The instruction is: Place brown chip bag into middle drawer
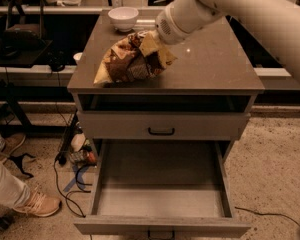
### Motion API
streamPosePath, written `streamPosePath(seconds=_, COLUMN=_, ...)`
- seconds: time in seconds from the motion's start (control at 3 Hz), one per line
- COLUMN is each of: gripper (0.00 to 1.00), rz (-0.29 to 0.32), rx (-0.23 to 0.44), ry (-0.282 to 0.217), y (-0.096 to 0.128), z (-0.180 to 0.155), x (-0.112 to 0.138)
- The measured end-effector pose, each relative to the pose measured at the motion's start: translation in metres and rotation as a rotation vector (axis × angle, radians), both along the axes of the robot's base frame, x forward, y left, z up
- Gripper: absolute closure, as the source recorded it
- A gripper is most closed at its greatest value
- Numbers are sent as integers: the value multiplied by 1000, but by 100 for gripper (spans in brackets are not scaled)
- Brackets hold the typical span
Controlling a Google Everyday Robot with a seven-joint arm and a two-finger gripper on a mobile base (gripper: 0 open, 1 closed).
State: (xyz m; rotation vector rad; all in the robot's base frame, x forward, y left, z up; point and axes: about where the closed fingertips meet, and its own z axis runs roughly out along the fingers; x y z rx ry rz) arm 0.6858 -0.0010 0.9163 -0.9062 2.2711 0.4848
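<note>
**A light, crinkly bag, best taken by its gathered end**

The brown chip bag lies on the cabinet top, toward the front left. Its lower cream-yellow end is close to the front edge, and its upper end is bunched up against the gripper. The gripper sits at that upper end, at the tip of the white arm reaching in from the upper right. It is clamped on the bag.

The bag looks puffy and mostly air, so it is probably very light. Its film seems slick and gives way under pressure, and the chips inside would crush easily. A pinch across the swollen middle would likely slip or break them. The crimped end, where the film gathers flat, is the safer hold. Held by one end, the bag will probably hang and swing, which calls for a slow carry.

The middle drawer stands pulled out below the upper drawer front with its black handle. Its floor is wide and shallow, so the bag should go in lengthwise. A white bowl sits at the back of the top, apart from the bag
</note>
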Motion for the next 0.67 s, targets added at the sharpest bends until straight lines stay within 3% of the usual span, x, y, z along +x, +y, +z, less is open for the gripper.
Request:
streamPosePath(seconds=0.33, gripper=100, rz=17, rx=156, ry=-69, y=-13, z=1, x=-24)
streamPosePath(seconds=0.67, gripper=100, rz=-23, rx=191, ry=-124, y=-52, z=12, x=-28)
